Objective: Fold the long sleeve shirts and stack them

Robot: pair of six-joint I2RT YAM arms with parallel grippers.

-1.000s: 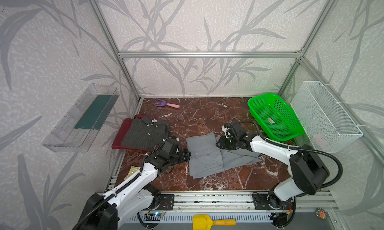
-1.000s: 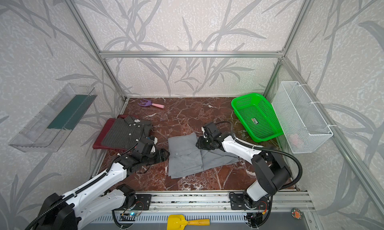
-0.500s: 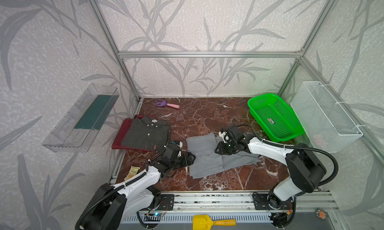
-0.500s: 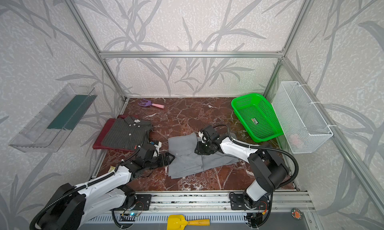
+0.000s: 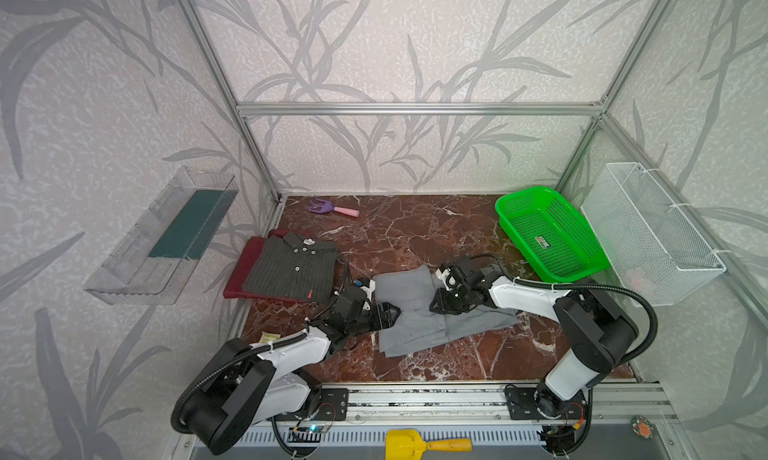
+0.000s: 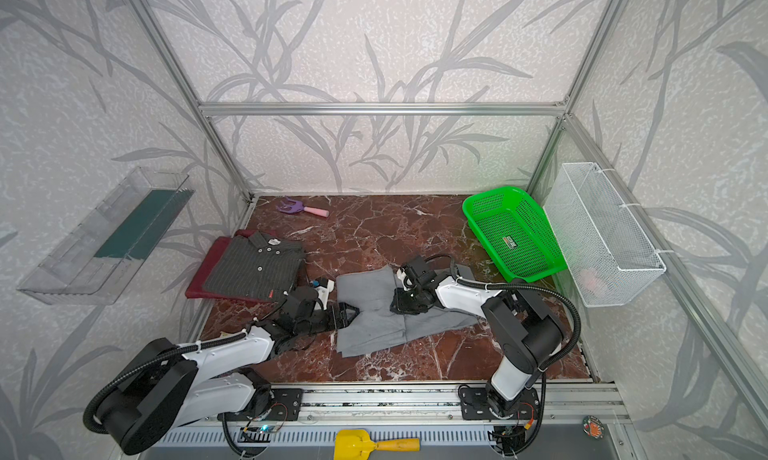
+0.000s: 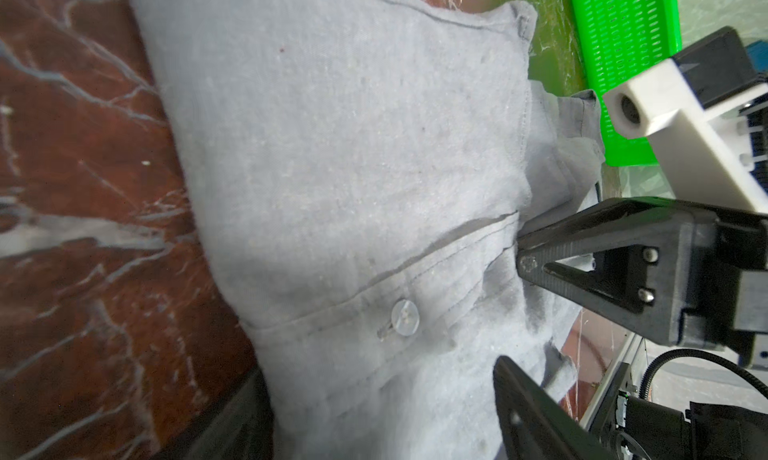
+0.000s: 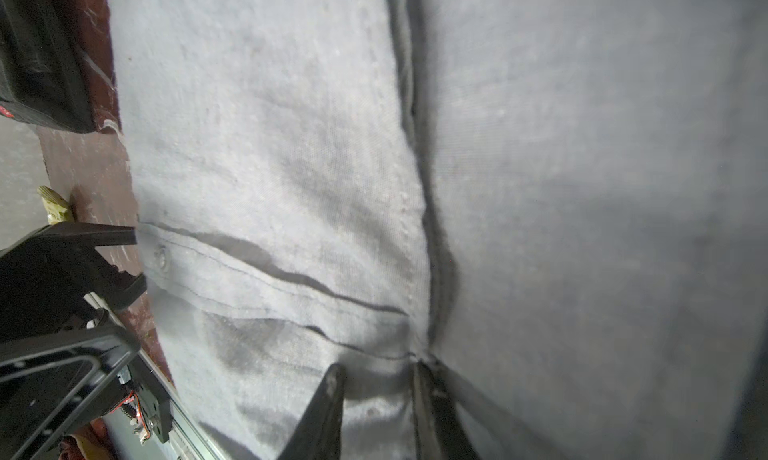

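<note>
left gripper [image 5: 391,314] spread open at the left edge of the grey shirt [image 5: 409,289], right gripper [image 5: 438,306] narrowed on its middle, cannot tell if gripping.

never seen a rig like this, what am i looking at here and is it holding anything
It is a robot with two arms beside a marble table. Two pictures look down from overhead, almost identical; two come from cameras on the arms' wrists. A light grey shirt lies in the middle, a dark pinstriped shirt is folded on a maroon shirt at the left, a green basket sits at the right. The left gripper is open at that shirt's edge. The right gripper presses on it, fingers nearly together; a grip is unclear.
</note>
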